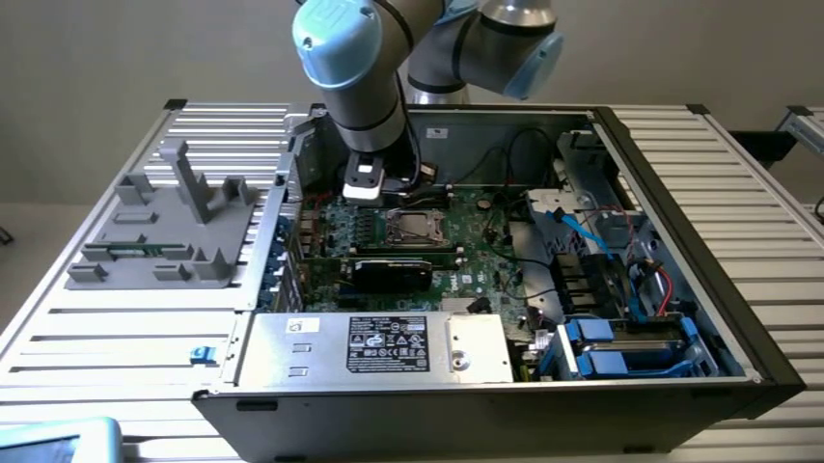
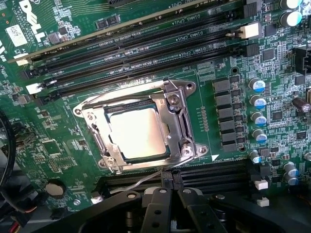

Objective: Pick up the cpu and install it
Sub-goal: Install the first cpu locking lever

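Slatted aluminium table (image 1: 116,328) carries an open computer case (image 1: 515,405), and my arm reaches into it at the upper middle of the exterior view. On the wrist camera the cpu (image 2: 137,132) lies flat inside the socket frame (image 2: 177,121) on the green motherboard (image 2: 48,145), near the memory slots (image 2: 146,48). My gripper (image 2: 170,190) hovers just beside the socket, fingers closed on nothing. I judge the placing step done; whether the frame is latched I cannot tell. Any further contact calls for a level, gentle approach.
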`<state>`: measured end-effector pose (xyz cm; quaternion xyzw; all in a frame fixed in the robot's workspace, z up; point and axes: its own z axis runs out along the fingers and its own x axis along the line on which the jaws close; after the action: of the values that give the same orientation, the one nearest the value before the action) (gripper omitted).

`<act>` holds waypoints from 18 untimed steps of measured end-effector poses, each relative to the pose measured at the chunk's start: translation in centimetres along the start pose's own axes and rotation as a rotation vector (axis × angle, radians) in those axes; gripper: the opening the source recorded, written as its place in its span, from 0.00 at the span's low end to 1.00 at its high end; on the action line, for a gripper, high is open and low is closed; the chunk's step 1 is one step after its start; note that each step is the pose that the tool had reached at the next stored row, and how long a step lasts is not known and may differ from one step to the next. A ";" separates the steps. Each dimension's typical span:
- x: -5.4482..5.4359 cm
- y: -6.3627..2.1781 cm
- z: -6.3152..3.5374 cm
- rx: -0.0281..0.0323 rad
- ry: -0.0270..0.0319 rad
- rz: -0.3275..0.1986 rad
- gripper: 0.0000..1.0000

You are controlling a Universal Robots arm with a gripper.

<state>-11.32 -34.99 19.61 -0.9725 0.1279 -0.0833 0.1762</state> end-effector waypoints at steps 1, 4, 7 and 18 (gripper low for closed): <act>0.0 0.00 0.02 -0.0001 0.0004 0.001 0.11; 0.1 0.02 0.11 -0.0004 0.0017 0.004 0.11; 0.1 0.04 0.20 -0.0008 0.0027 0.007 0.11; 0.3 0.00 0.41 -0.0020 0.0046 0.015 0.11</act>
<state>-10.98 -34.93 19.26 -0.9714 0.1357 -0.0841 0.1756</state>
